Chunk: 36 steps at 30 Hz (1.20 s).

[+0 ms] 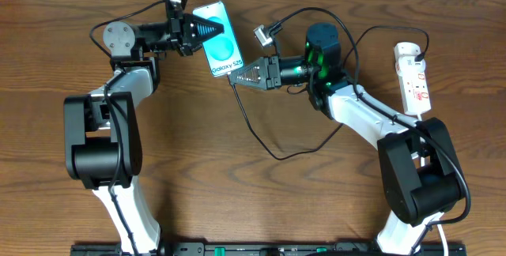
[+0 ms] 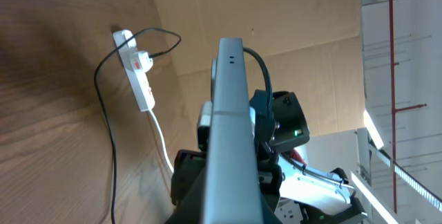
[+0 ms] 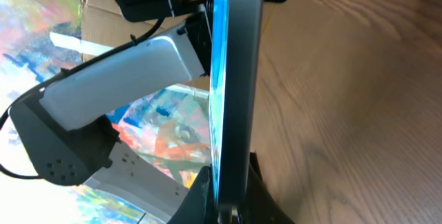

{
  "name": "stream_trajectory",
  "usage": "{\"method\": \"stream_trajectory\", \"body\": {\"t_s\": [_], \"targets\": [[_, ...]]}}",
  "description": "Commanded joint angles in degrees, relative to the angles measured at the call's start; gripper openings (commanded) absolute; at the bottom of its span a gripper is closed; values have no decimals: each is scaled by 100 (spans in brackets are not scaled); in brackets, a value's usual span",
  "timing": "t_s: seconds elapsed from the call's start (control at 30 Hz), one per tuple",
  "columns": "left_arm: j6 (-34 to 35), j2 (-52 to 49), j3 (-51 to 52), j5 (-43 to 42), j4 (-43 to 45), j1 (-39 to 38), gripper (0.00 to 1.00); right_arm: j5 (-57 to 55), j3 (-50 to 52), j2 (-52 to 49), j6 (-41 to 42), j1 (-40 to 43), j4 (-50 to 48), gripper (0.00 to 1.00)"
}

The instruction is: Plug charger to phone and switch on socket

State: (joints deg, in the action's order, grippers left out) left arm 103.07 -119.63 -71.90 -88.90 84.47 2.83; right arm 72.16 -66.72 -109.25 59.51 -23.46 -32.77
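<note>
The phone [image 1: 220,49] has a lit teal-and-white screen and is held off the table at the back middle. My left gripper [image 1: 215,28] is shut on its upper end. My right gripper [image 1: 238,74] is at the phone's lower edge, shut on the charger's plug tip [image 3: 228,215]. The black charger cable [image 1: 262,142] loops over the table towards the white socket strip [image 1: 414,78] at the far right. In the left wrist view the phone [image 2: 228,134] is edge-on between the fingers [image 2: 228,210]. In the right wrist view the phone [image 3: 236,79] is edge-on between the fingers [image 3: 231,203].
The wooden table [image 1: 237,201] runs under both arms. The socket strip [image 2: 137,68] and the black cable [image 2: 103,120] also show in the left wrist view, with the white cord [image 2: 162,141] trailing from the strip. Cardboard stands at the table's sides.
</note>
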Motion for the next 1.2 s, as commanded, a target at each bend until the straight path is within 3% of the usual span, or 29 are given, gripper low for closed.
{"method": "stream_trajectory", "body": {"t_s": [0.0, 0.23, 0.33, 0.5, 0.8, 0.9, 1.03, 1.17], "targets": [[-33, 70, -68, -114, 96, -44, 7, -234, -17, 17, -37, 66, -7, 9], [-33, 70, -68, -114, 94, -44, 7, -188, -17, 17, -37, 66, -7, 13], [-33, 70, -68, -114, 94, -44, 7, -164, -17, 17, -37, 66, -7, 19], [-33, 70, -68, -114, 94, -44, 7, -149, -17, 17, -37, 66, -9, 43], [-33, 70, -68, -114, 94, -44, 8, -127, -17, 17, -39, 66, -9, 52], [-33, 70, -68, -114, 94, -39, 7, -129, -17, 17, -42, 66, -9, 66], [-33, 70, -68, -114, 94, 2, 7, -125, -17, 17, -131, 92, -7, 99], [-33, 70, -68, -114, 94, 55, 7, -111, -17, 17, -153, 170, -7, 99]]}}
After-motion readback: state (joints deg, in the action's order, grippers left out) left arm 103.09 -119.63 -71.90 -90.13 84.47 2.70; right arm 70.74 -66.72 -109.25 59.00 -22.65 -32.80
